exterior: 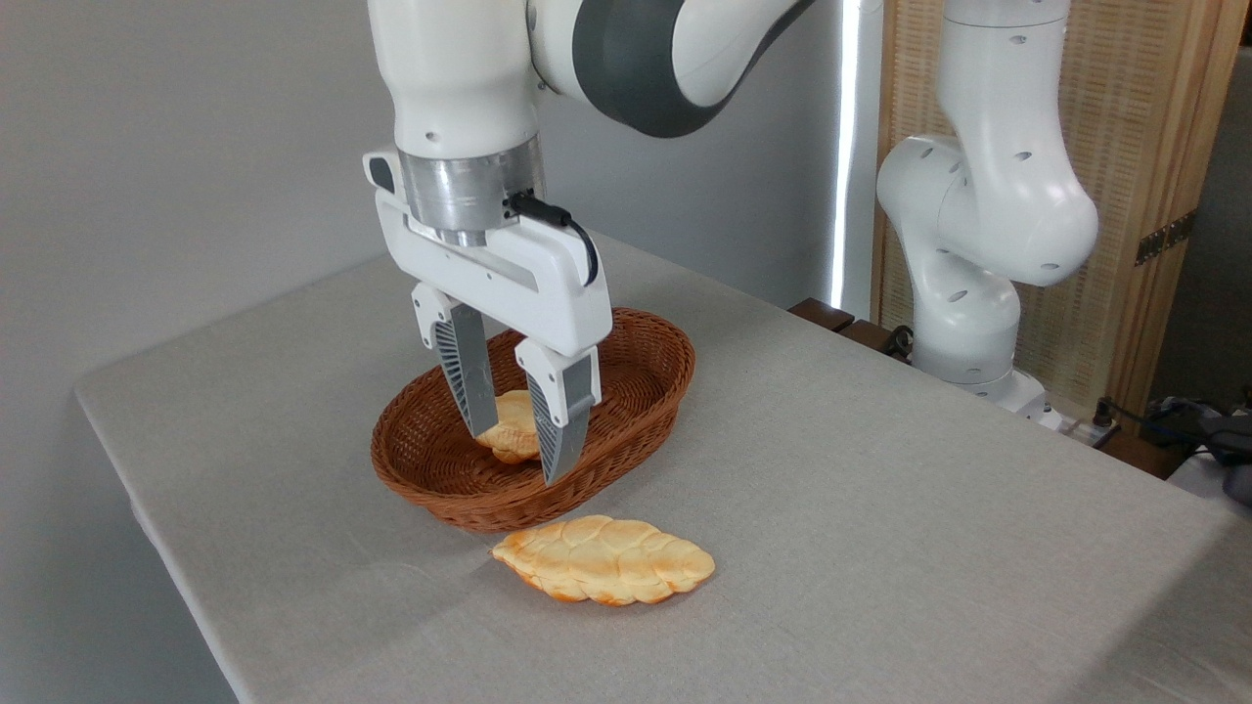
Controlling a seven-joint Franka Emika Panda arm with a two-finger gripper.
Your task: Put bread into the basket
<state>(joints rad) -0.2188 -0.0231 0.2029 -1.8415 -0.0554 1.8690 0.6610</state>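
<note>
**Jaws over the basket, braided loaf not yet picked up**

The jaws (516, 452) stand open and empty, their two ribbed fingers pointing down and parted, tips level with the near rim of the wicker basket (646, 401). Between and just behind the fingers, on the basket floor, lies a small pale bun (509, 438); I cannot tell whether either finger touches it.

The braided bread loaf (604, 559) is not in the basket. It lies flat on the bench (880, 508), below and slightly right of the jaws in the picture, just outside the basket's near wall and close to it but seemingly not touching. Its long axis runs roughly left to right, pointed ends outward.

By my reading, the task is at the approach stage: nothing is gripped and the loaf waits. The next move likely calls for lifting the jaws clear of the rim, shifting them toward the camera over the loaf's middle, turning them to span its narrow width, then descending low, since the loaf is flat and offers little edge to pinch.
</note>
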